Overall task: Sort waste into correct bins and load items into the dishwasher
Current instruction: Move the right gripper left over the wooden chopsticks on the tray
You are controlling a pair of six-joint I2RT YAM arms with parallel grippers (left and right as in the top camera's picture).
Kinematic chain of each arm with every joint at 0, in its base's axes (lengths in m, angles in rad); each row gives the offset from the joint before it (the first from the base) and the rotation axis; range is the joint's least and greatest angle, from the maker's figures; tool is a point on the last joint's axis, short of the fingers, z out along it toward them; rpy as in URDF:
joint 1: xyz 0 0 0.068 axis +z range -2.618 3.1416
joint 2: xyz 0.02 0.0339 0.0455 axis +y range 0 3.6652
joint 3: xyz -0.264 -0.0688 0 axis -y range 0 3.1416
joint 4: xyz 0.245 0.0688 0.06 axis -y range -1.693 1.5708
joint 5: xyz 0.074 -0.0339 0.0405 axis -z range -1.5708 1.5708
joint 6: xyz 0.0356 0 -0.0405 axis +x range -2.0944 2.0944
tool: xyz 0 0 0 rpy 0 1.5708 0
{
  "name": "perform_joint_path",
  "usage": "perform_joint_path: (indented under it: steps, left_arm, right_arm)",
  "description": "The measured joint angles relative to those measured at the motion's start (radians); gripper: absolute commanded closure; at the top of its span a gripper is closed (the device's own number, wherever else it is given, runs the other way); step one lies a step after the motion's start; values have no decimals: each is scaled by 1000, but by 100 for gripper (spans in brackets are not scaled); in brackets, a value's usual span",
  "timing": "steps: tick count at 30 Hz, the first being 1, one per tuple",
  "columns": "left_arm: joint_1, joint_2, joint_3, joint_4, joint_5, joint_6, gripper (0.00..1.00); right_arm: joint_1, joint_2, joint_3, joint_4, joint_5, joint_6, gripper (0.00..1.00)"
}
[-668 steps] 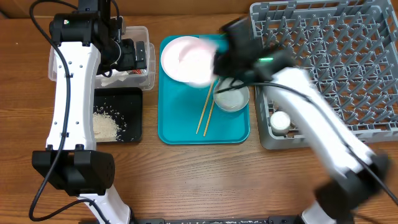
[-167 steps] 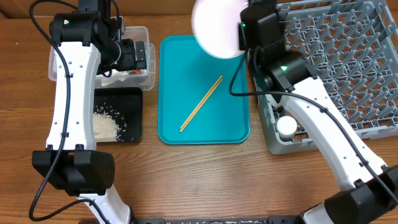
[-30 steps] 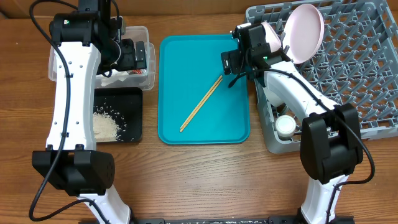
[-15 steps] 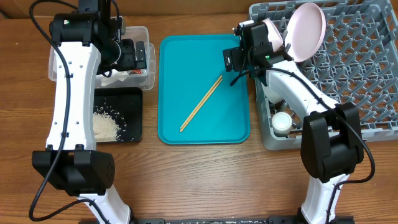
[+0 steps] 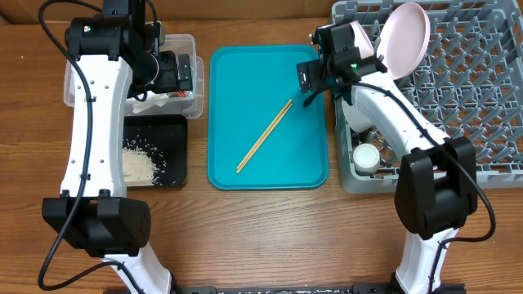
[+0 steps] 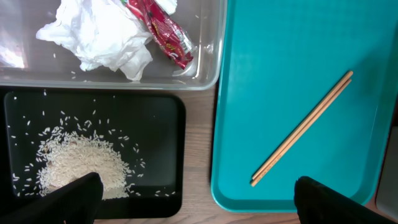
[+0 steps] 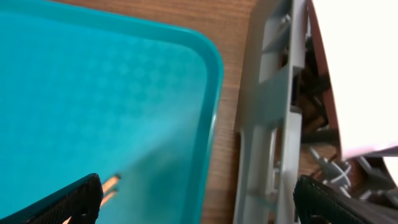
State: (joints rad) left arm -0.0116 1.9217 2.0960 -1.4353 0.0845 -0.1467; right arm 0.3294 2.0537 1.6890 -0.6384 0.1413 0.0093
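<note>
A pair of chopsticks [image 5: 264, 136] [image 6: 303, 128] lies slantwise on the teal tray [image 5: 233, 167]. The pink plate [image 5: 406, 38] [image 7: 354, 68] stands on edge in the grey dishwasher rack [image 5: 458, 122], and a white cup [image 5: 367, 158] sits in its front left corner. My right gripper [image 5: 315, 77] [image 7: 196, 199] hangs open over the tray's far right edge beside the rack wall [image 7: 267, 124], holding nothing. Over the bins, my left gripper [image 5: 176, 72] [image 6: 199, 199] is open and empty. The clear tub [image 5: 186, 42] holds the napkin [image 6: 99, 34] and red wrapper [image 6: 163, 34]. Rice [image 6: 74, 162] lies in the black tray [image 5: 176, 167].
The rack's left wall [image 5: 341, 122] stands close to the teal tray's right rim. My right arm [image 5: 392, 106] reaches across the rack's left side. The left arm [image 5: 94, 122] runs along the table's left side above the black tray.
Since several seconds ago the plate has gone from my right gripper into the rack. Over the last second the right gripper has drifted slightly right. The left arm has not moved.
</note>
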Motion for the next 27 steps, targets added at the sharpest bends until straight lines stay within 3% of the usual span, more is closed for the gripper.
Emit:
perform_joint_path:
  steps: [6,8,11,18,27]
  left_arm:
    - [0,0,0,0,0,0,0]
    - [0,0,0,0,0,0,0]
    - [0,0,0,0,0,0,0]
    - [0,0,0,0,0,0,0]
    - [0,0,0,0,0,0,0]
  right_arm:
    - [97,-73,95,-117,-37,161,0]
    - [122,-106,106,-138,-74,236,5]
    - [133,-129,104,-171,-113,372,25]
    - [135,-114,-40,-184,-137,668,31]
    - [206,-57,-128,-138,-138,798,41]
